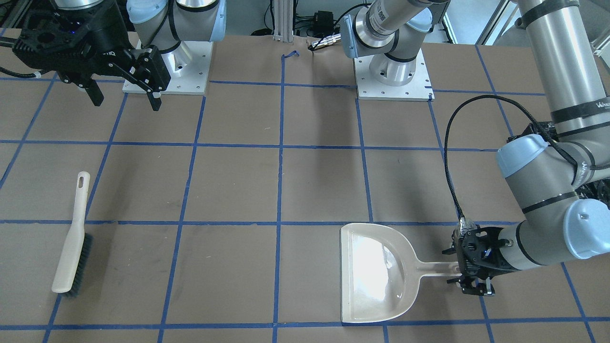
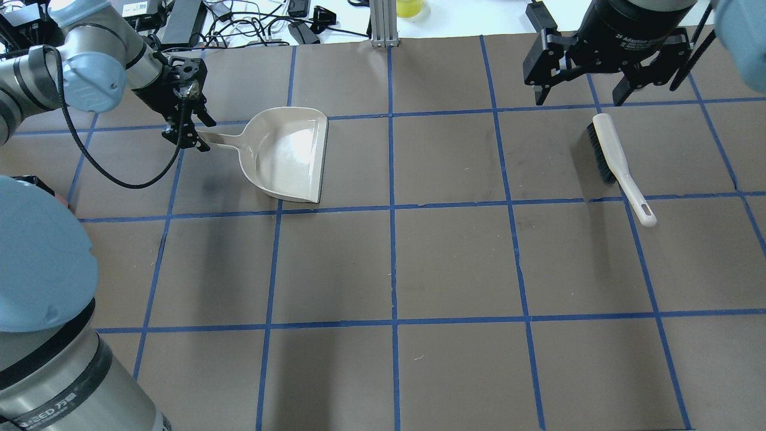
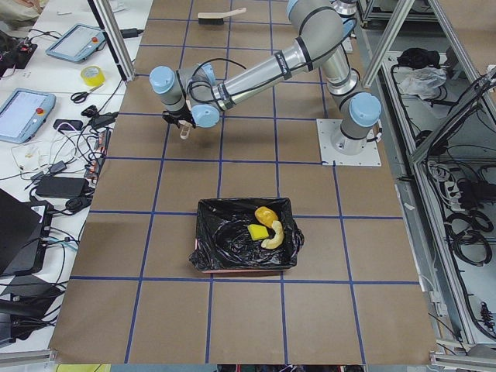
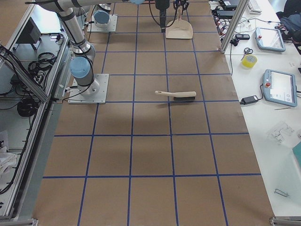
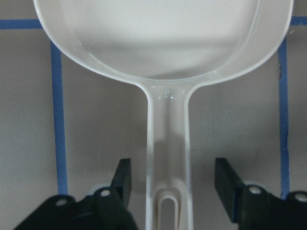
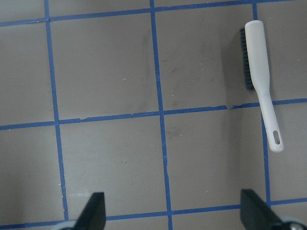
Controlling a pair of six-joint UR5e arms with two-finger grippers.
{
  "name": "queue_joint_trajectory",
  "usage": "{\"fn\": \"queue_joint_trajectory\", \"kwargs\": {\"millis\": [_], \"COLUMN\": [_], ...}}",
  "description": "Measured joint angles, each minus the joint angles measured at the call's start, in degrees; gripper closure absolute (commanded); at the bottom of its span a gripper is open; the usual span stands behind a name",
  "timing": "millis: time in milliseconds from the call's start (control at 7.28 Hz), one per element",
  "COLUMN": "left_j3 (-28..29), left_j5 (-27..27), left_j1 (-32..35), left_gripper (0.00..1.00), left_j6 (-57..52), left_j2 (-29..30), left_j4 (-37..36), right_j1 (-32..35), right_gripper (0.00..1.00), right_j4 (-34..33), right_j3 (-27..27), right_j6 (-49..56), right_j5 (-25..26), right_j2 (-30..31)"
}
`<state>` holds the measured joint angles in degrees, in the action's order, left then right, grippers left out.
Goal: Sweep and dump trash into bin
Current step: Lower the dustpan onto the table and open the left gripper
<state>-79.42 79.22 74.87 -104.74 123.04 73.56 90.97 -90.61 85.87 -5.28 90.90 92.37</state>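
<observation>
Risk first: the left claw [image 5: 173, 184] has its jaws apart on either side of the dustpan handle [image 5: 168, 143], with a gap at each finger. If it pulls away crooked, we judge a finger could catch that thin handle and drag or tip the light dustpan [image 1: 376, 271]. Closing off-centre could twist the handle. The right claw [image 2: 579, 90] hangs spread wide and empty above the desk [image 2: 455, 263], near the bristle end of the brush [image 2: 616, 161]. A careless drop there could knock the brush aside. All the trash lies inside the bin [image 3: 213, 248], which sits well apart from both tools: bread roll [image 3: 265, 214], sponge [image 3: 256, 232] and croissant [image 3: 273, 236] bunch toward one side. We judge the sweeping and dumping done, so little else can fail. The dustpan is glossy beige hard plastic and throws glare. It has a straight front lip, a rounded back and a narrow channelled handle with a hanging slot. The brush has a cream plastic handle with a hang hole and dark bristles along one edge. The bin liner is shiny, crinkled black film, and a pink rim shows under it. The roll is a golden oval, the croissant is curved and tan, and the sponge is a wedge showing yellow. The desk is matte brown with a blue tape grid.
</observation>
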Motion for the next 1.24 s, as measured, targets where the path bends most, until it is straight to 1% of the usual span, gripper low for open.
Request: {"fn": "queue_joint_trajectory", "kwargs": {"millis": [275, 412, 550, 825, 1100, 1237], "left_j3": [1.40, 2.06, 2.40, 2.29, 1.08, 0.05], "left_j5": [-0.13, 0.08, 0.33, 2.88, 5.12, 5.94], "left_j1": [1.03, 2.17, 3.94, 7.34, 8.92, 9.26], "left_gripper": [0.30, 0.30, 0.27, 0.27, 0.22, 0.20], "left_j6": [6.03, 10.93, 17.77, 31.31, 47.12, 55.38], "left_j2": [-3.33, -5.78, -8.84, -16.89, -24.49, -27.43], "left_j4": [3.43, 5.72, 8.11, 15.14, 23.07, 24.60], "right_j1": [0.00, 0.00, 0.00, 0.00, 0.00, 0.00], "right_gripper": [0.00, 0.00, 0.00, 0.00, 0.00, 0.00], "right_j4": [0.00, 0.00, 0.00, 0.00, 0.00, 0.00], "right_j3": [0.01, 0.03, 0.03, 0.08, 0.09, 0.09], "right_j6": [-0.05, -0.07, -0.07, -0.04, -0.07, -0.07], "right_j5": [-0.02, -0.02, -0.02, -0.02, -0.08, -0.10], "right_j2": [0.01, 0.01, 0.01, 0.01, -0.05, -0.07]}}
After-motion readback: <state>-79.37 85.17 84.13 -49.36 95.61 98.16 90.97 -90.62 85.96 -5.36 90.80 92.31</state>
